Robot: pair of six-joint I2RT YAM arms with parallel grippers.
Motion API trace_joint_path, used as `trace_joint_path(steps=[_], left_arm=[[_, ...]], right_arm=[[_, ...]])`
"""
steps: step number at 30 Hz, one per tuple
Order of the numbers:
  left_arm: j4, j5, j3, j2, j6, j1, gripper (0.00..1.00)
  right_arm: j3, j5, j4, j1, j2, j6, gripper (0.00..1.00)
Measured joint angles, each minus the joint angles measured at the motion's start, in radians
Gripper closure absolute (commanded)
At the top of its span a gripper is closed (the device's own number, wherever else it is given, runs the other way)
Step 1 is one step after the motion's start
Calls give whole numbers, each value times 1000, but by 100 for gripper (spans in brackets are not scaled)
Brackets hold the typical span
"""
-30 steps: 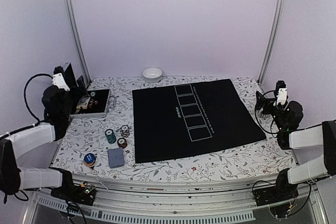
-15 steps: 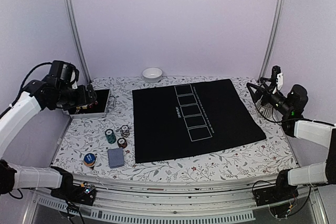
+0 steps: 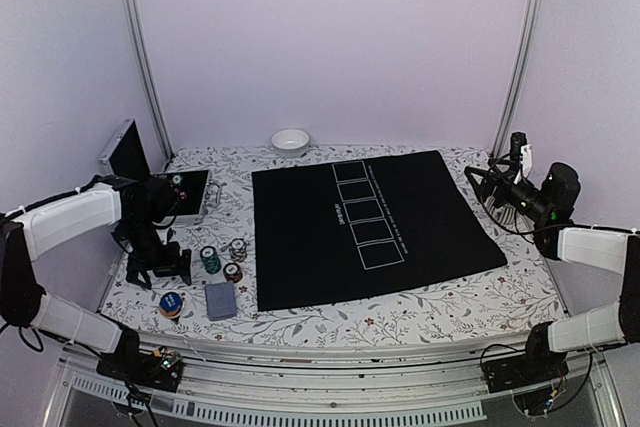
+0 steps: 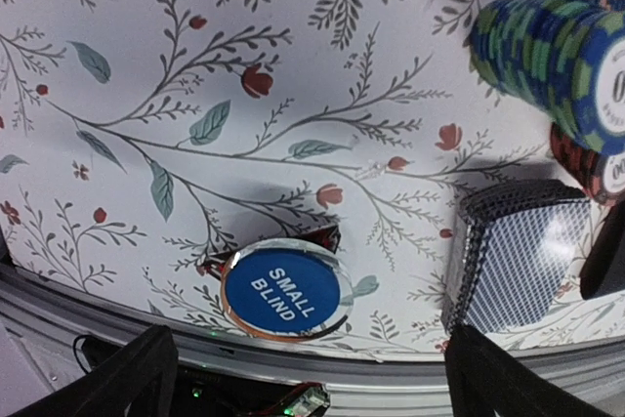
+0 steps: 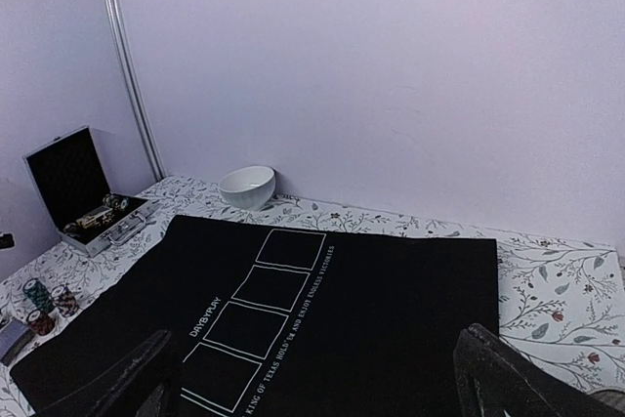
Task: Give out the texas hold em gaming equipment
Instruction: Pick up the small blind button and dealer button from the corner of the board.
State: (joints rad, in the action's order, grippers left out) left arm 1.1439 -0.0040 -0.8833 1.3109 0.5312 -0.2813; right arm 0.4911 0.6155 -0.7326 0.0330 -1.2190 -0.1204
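- Left claw (image 4: 311, 363): fingers spread wide, nothing between them. It points down at the counter (image 3: 430, 312) at the lower left of the top view (image 3: 165, 265).
- Blue disc (image 4: 285, 287), lettered "SMALL BLIND": lies flat at the bottom centre of the left wrist view, between the two fingers and apart from both. A dark red edge shows from under its upper rim; what that piece is cannot be told.
- Card deck (image 4: 518, 251): grey-blue backs, squared up, to the right of the disc and well apart from it. In the top view it lies just left of the mat's lower left corner.
- Green chips (image 4: 547, 56): one stack at the upper right of the left wrist view, above the deck.
- Red chips (image 4: 586, 158): a stack just below the green one, at the right edge of the frame.
- A third, paler stack (image 3: 238, 249) stands just beside these two, near the left edge of the mat.
- Case (image 3: 180, 197): open, lid upright, at the upper left of the counter, some small items inside.
- Right claw (image 5: 317, 368): fingers spread wide, empty. It is raised at the right edge of the top view (image 3: 482, 182), beside the mat and clear of it.
- Mat (image 3: 370, 227): black, centred on the counter, with a row of five white outlined boxes.
- Bowl (image 3: 290, 141): white, at the far edge behind the mat.
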Motion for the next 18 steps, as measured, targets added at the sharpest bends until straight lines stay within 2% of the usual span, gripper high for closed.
trace_joint_path(steps=[7, 18], left_arm=[[-6, 40, 79, -31, 17, 0, 2], [-62, 38, 117, 72, 20, 0, 2]], right_arm=[[0, -1, 3, 0, -14, 0, 1], [0, -7, 10, 0, -33, -4, 1]])
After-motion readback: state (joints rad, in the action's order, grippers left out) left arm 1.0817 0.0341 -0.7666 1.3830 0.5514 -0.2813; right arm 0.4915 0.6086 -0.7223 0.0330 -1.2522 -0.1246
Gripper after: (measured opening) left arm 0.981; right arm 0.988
